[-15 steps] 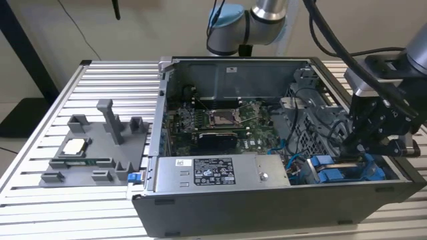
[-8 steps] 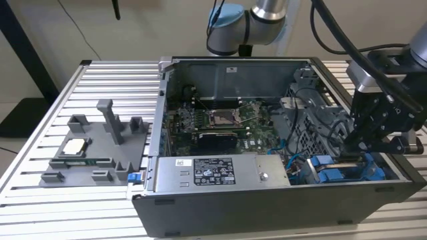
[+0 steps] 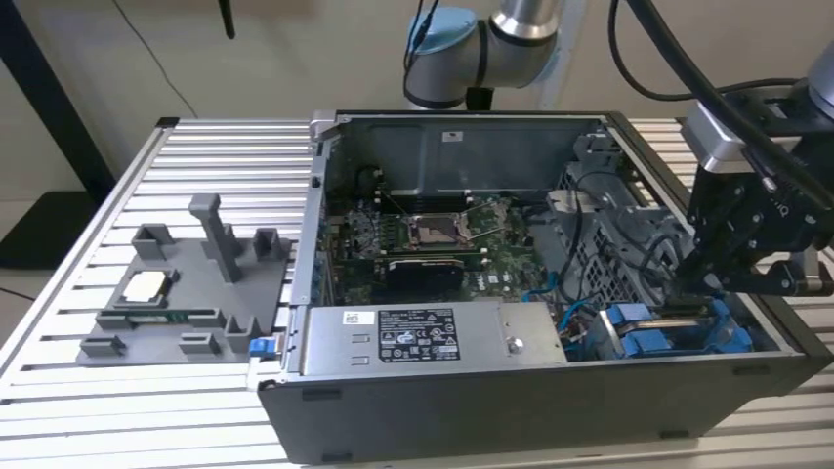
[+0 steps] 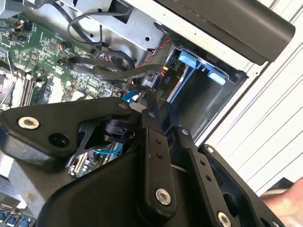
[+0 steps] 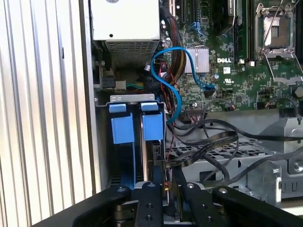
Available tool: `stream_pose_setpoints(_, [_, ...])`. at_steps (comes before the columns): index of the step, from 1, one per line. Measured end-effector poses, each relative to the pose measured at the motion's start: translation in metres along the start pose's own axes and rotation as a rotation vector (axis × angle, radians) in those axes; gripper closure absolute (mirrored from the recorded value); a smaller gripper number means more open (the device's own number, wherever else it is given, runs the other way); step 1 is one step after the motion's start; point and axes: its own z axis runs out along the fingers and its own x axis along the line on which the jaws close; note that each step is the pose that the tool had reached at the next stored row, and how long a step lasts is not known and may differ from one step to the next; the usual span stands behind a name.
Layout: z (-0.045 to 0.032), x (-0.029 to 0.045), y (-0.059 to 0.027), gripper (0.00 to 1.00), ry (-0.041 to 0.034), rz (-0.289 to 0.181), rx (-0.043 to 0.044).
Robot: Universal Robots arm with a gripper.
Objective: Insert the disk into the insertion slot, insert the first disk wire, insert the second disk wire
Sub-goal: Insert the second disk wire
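My gripper (image 3: 687, 296) reaches down into the open computer case at the exterior view's right. In both wrist views its fingers are shut on the black connector of a flat dark disk wire (image 5: 203, 146), right at the end of the drive bay. The insertion slot (image 5: 132, 98) is a grey bay with blue tabs. The disk (image 5: 152, 130) sits inside it in its blue carrier frame, so its silver body is mostly hidden. The second wrist view shows the fingertips (image 4: 150, 108) pinched together just outside the slot (image 4: 215, 97).
A grey labelled power-supply box (image 3: 431, 337) lies along the case's front. The motherboard (image 3: 431, 234) with its square socket (image 5: 277, 28) fills the middle. A blue cable (image 5: 175, 90) and black wire bundles loop beside the bay. A grey fixture (image 3: 183, 293) stands on the slatted table. A hand (image 4: 289, 198) shows at one corner.
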Motion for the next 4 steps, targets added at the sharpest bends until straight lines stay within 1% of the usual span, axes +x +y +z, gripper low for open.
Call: stream_pose_setpoints(4, [-0.0006,-0.0001,0.0000,0.76,0.0003,0.000,0.0000])
